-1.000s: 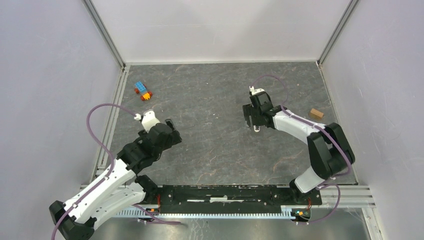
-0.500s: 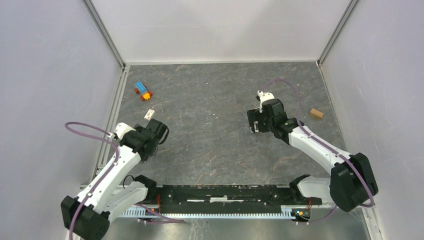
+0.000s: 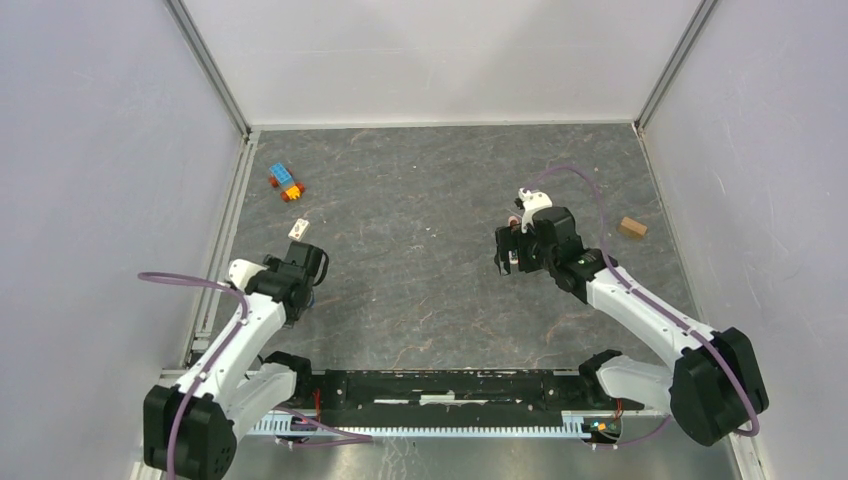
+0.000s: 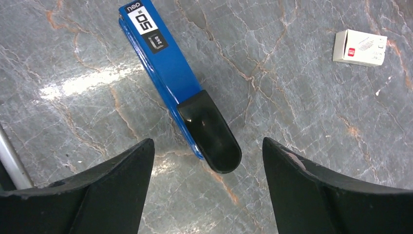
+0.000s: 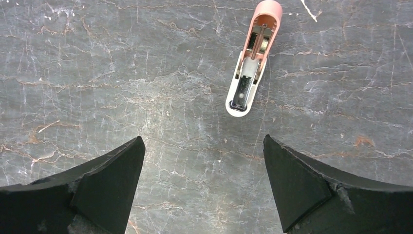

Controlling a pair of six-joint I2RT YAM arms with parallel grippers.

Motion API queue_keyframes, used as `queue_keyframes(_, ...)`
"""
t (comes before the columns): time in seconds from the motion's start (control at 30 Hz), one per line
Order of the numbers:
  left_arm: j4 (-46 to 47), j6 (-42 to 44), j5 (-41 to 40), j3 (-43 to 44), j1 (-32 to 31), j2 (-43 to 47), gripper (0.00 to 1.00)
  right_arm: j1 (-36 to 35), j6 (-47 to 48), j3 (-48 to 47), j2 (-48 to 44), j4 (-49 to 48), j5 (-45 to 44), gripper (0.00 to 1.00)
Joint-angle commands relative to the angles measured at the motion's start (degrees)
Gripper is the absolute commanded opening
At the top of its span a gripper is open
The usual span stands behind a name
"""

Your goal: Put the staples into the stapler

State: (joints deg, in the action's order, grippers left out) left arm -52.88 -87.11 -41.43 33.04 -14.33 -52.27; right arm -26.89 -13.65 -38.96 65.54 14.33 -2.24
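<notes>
The blue stapler (image 4: 168, 73) with a black end lies flat on the stone floor in the left wrist view. Its black end points toward my left gripper (image 4: 207, 141), which is open and empty just above it, with a finger on either side. In the top view my left gripper (image 3: 305, 268) covers most of the stapler. No silvery staple strip shows in any view. My right gripper (image 5: 204, 137) is open and empty over bare floor at centre right (image 3: 508, 258). A pink-and-white piece (image 5: 253, 63) lies just beyond its fingertips.
A small white box with a red mark (image 4: 359, 47) lies past the stapler; it also shows in the top view (image 3: 298, 229). Toy bricks (image 3: 286, 183) sit at the back left and a brown block (image 3: 632, 227) at the right. Walls enclose three sides.
My left arm has drawn back toward the near left, uncovering the small white box. My right arm has shifted slightly right and nearer. Both grippers stay open.
</notes>
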Motion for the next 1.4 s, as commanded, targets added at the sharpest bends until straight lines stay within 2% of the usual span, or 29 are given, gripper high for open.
queue_keyframes(0.0, 4.7, 0.5, -0.9, -1.0, 1.0, -3.3, 0.85, -0.4, 0.7, -1.1, 0.6, -2.0, 1.8, 0.98)
queue_keyframes(0.1, 6.2, 0.1, 0.7, -2.4, 1.1, -5.0, 0.78, -0.4, 1.0, -2.3, 0.9, -1.1, 1.1, 0.98)
queue_keyframes(0.27, 7.1, 2.8, 2.7, -2.0, 1.1, -4.1, 0.59, -0.7, 0.6, -3.1, 1.2, -1.7, 1.4, 0.98)
queue_keyframes(0.5, -2.3, 5.0, 2.3, 2.0, 1.1, -0.1, 0.03, -1.2, -0.6, -2.2, 2.0, -2.7, 2.1, 0.98)
queue_keyframes(0.8, -10.5, 13.9, 7.2, 9.2, 1.1, 7.3, 0.02, -1.3, -0.7, -4.2, 1.1, -1.5, 4.4, 0.98)
queue_keyframes(0.9, -9.7, 21.3, 11.0, 13.2, 1.1, 8.5, 0.02, -1.3, -0.9, -4.5, 0.2, -1.3, 4.9, 0.97)
queue_keyframes(1.13, -10.2, 26.2, 18.2, 18.8, 1.1, 13.2, 0.02, -1.3, -4.9, -2.9, -2.7, -4.9, 9.9, 0.98)
queue_keyframes(1.23, -9.2, 26.9, 22.4, 19.3, 1.1, 14.8, 0.02, -1.3, -5.6, -0.1, -4.8, -10.5, 14.7, 0.98)
queue_keyframes(1.37, 0.4, 30.4, 30.3, 16.2, 1.1, 17.7, 0.02, -1.3, -10.2, 5.9, -7.5, -21.4, 21.3, 0.98)
